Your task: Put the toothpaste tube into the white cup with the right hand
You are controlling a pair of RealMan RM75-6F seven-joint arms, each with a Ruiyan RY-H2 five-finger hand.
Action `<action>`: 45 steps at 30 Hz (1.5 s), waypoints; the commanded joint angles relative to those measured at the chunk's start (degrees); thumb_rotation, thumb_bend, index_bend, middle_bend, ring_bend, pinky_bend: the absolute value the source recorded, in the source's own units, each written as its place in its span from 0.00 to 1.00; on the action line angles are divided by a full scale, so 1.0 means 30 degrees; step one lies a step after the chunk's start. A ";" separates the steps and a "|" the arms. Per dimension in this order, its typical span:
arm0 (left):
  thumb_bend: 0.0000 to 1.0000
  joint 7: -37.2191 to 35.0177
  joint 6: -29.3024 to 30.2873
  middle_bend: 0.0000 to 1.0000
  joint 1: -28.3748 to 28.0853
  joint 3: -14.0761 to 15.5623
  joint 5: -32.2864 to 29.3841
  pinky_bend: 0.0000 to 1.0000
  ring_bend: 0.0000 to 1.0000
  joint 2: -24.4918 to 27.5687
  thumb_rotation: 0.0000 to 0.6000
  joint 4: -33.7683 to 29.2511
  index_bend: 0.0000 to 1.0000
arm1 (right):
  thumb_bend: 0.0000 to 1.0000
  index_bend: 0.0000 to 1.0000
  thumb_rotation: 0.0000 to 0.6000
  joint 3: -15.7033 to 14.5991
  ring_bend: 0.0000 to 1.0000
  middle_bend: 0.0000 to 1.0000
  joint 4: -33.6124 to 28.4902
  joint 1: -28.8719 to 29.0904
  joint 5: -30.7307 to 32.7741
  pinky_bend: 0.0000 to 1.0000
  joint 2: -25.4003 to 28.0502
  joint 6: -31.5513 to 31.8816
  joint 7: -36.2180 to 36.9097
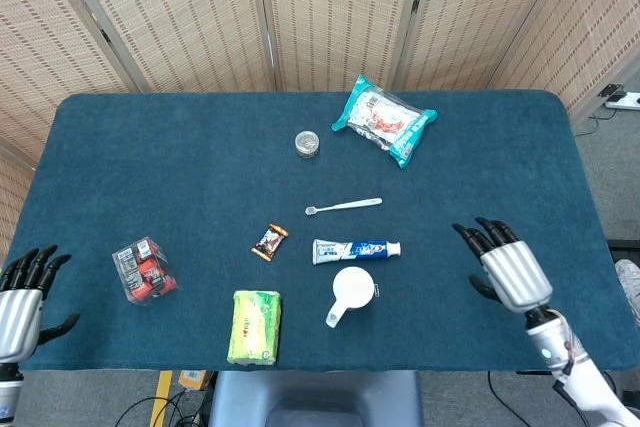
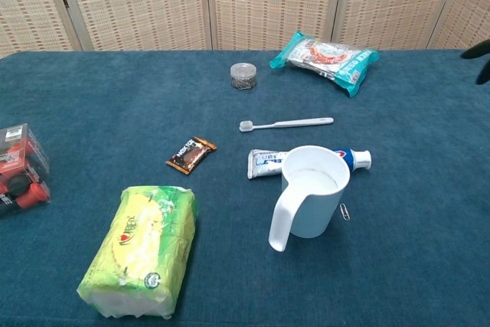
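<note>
"Where's the toothpaste tube (image 1: 356, 250)?"

"Flat on the cloth, just behind the white cup (image 1: 351, 289). The right hand (image 1: 508, 267) hovers well apart, fingers spread and empty, presumably readying a grasp from the cap side."

The white toothpaste tube (image 1: 356, 250) with blue print lies flat, cap pointing right, just behind the white cup (image 2: 313, 195), which stands upright, handle toward the front-left.
</note>
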 commanded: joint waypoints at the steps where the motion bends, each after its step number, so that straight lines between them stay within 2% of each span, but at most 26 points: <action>1: 0.21 -0.0051 0.0110 0.12 0.0110 0.0043 0.0013 0.15 0.09 0.0047 1.00 -0.0006 0.21 | 0.17 0.13 1.00 0.0570 0.14 0.28 0.0395 0.1868 0.0513 0.20 -0.1154 -0.2335 -0.0815; 9: 0.21 -0.0005 0.0359 0.12 0.0409 0.0137 -0.0046 0.15 0.09 0.0160 1.00 -0.0107 0.21 | 0.14 0.13 1.00 0.1170 0.14 0.25 0.2278 0.4620 0.1589 0.20 -0.3814 -0.5318 -0.1823; 16: 0.21 0.0062 0.0476 0.12 0.0573 0.0141 -0.0122 0.15 0.09 0.0307 1.00 -0.0191 0.22 | 0.12 0.13 1.00 0.1343 0.14 0.24 0.4683 0.6281 0.2168 0.20 -0.6315 -0.6466 -0.2701; 24: 0.21 0.0067 0.0489 0.12 0.0709 0.0145 -0.0256 0.15 0.09 0.0391 1.00 -0.0168 0.23 | 0.12 0.13 1.00 0.1057 0.14 0.24 0.6652 0.7406 0.2653 0.20 -0.8061 -0.7337 -0.2866; 35: 0.21 0.0032 0.0364 0.12 0.0752 0.0091 -0.0417 0.15 0.09 0.0355 1.00 -0.0058 0.24 | 0.20 0.28 1.00 0.0538 0.14 0.30 0.9283 0.7779 0.2968 0.20 -0.9718 -0.7070 -0.2294; 41: 0.21 -0.0015 0.0267 0.12 0.0736 0.0080 -0.0442 0.15 0.09 0.0294 1.00 0.0062 0.24 | 0.27 0.39 1.00 0.0413 0.22 0.40 1.0647 0.7814 0.2801 0.20 -1.0489 -0.6353 -0.1634; 45: 0.21 -0.0038 0.0278 0.12 0.0747 0.0049 -0.0458 0.15 0.09 0.0276 1.00 0.0101 0.24 | 0.29 0.44 1.00 0.0221 0.24 0.43 1.1352 0.7811 0.2466 0.21 -1.0579 -0.5845 -0.0960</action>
